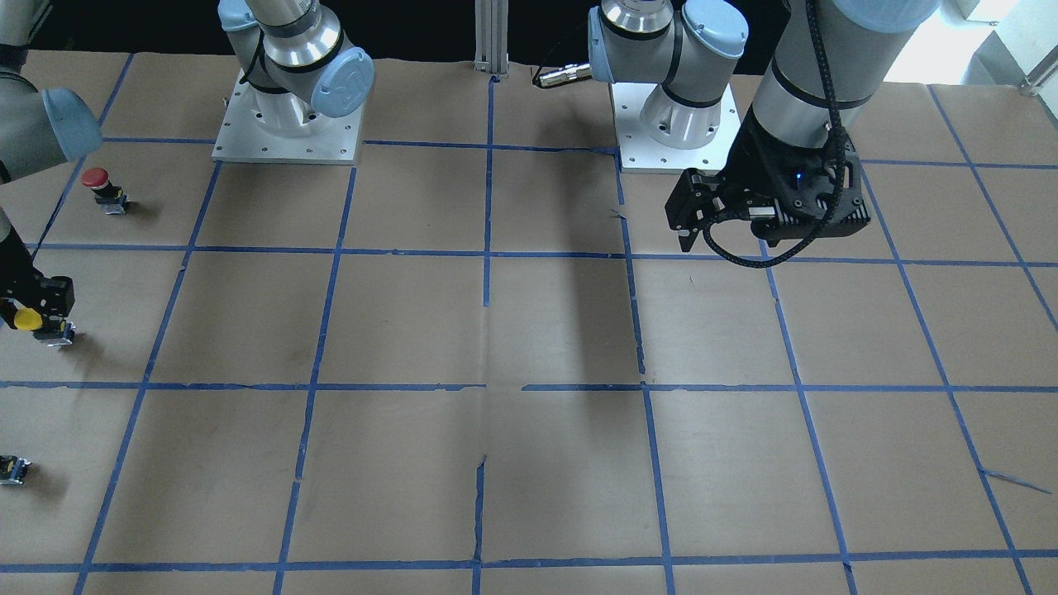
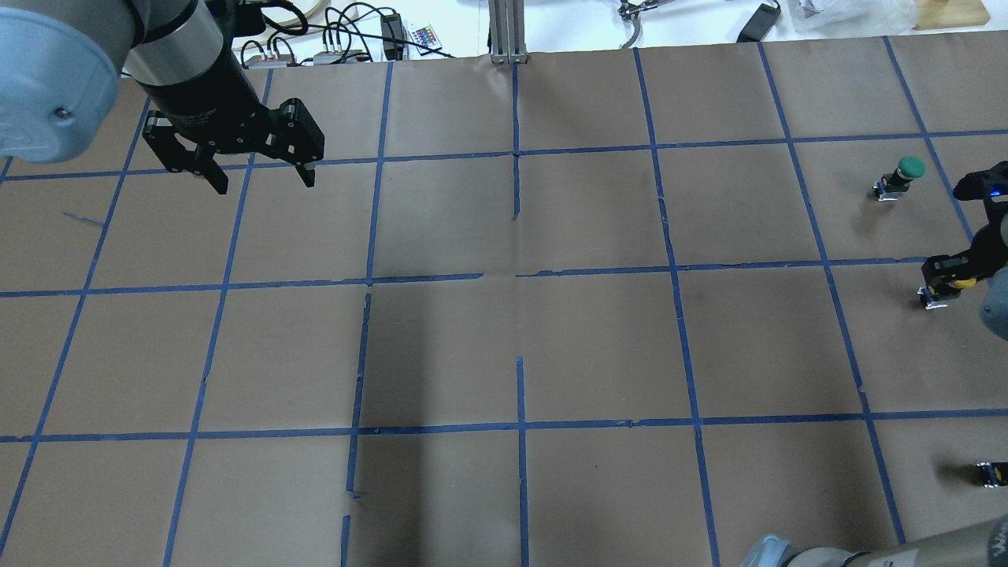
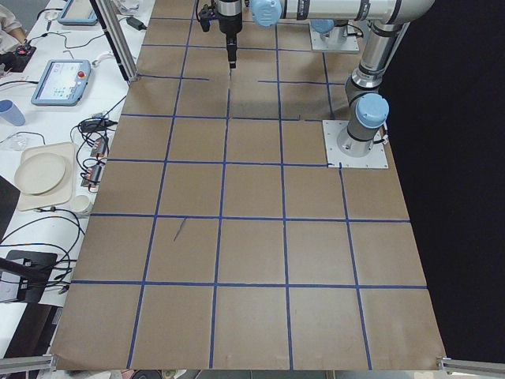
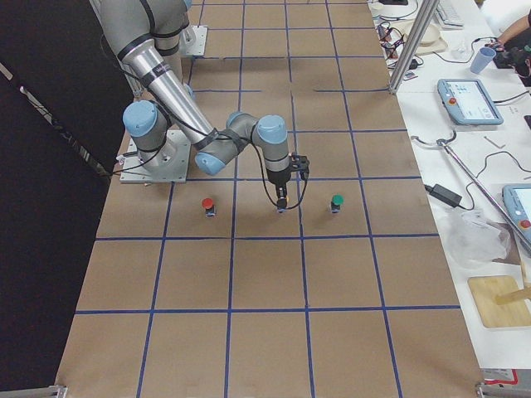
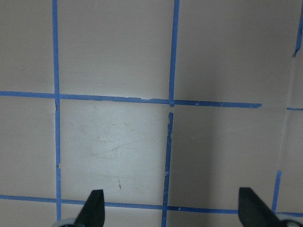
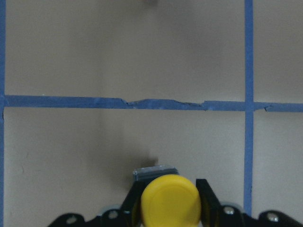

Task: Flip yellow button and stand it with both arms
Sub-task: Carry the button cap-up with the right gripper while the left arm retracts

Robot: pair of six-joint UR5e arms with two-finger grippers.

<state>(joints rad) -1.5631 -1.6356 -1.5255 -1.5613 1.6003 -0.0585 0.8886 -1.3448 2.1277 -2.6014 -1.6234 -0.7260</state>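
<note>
Buttons 3: yellow (image 6: 169, 202), red (image 1: 96, 178), green (image 2: 912, 165) | right pincer (image 6: 169, 188) clamps yellow | left pincer (image 2: 264, 183) apart

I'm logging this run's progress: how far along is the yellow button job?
Looks done: the button is cap-up, so the flip seems over. In hand: the right gripper is shut on its cap, with the body at or just above the table; I cannot tell which. Left to do: release it so it stands alone. The left gripper hangs open and empty, far off.
</note>
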